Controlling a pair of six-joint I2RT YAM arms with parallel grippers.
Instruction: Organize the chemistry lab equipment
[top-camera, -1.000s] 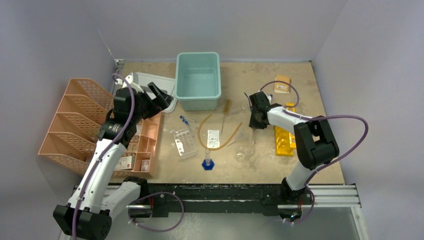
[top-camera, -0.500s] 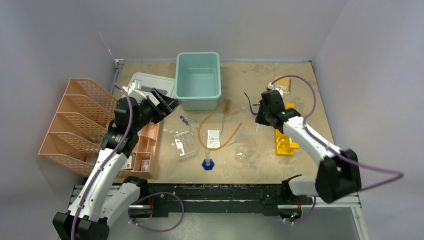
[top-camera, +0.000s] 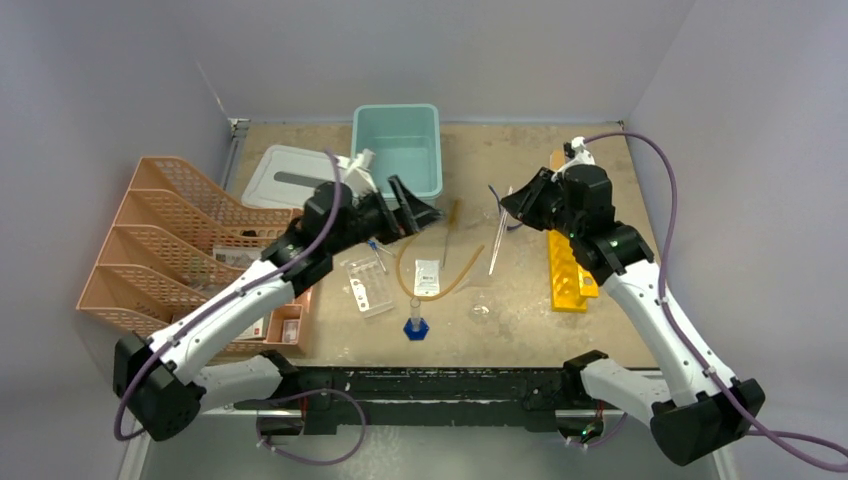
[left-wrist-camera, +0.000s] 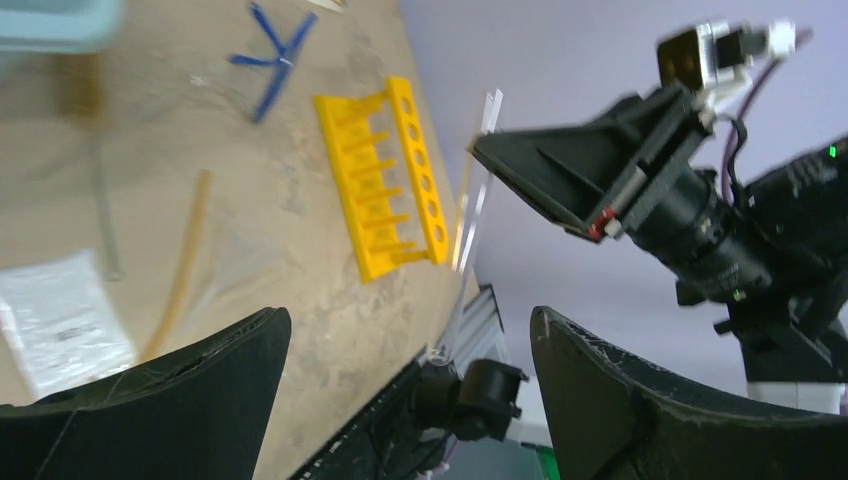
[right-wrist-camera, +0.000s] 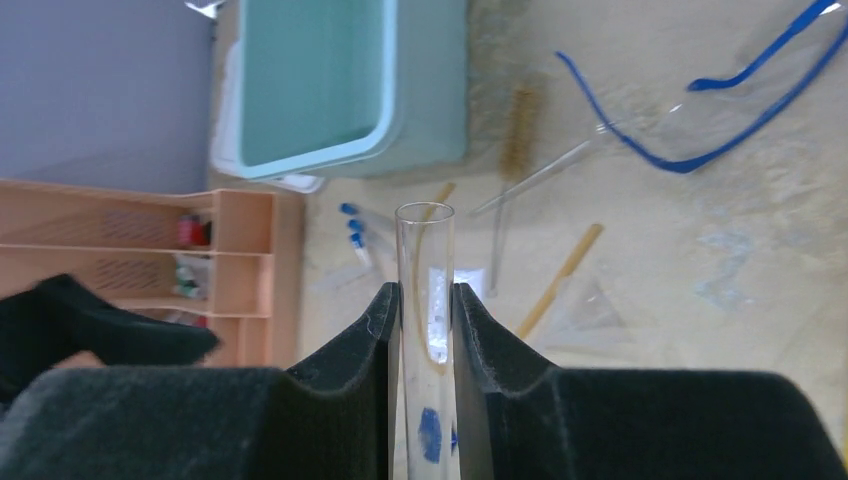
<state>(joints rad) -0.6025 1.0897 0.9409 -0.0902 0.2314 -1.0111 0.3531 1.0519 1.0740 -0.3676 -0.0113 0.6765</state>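
The right pincer (right-wrist-camera: 425, 300) is grasping a glass tube (right-wrist-camera: 425, 245) above the worktop (top-camera: 530, 335); the left pincer (left-wrist-camera: 405, 320), at its nine o'clock, is hovering released.

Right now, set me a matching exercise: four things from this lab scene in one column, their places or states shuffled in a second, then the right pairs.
Column one
1. clear glass test tube
2. yellow plastic tube rack
3. teal plastic bin
4. left black hand

Column two
A. open, holding nothing
B. far middle of the table
C. pinched in the right hand
D. lying on the table's right side

Pairs: 1-C, 2-D, 3-B, 4-A
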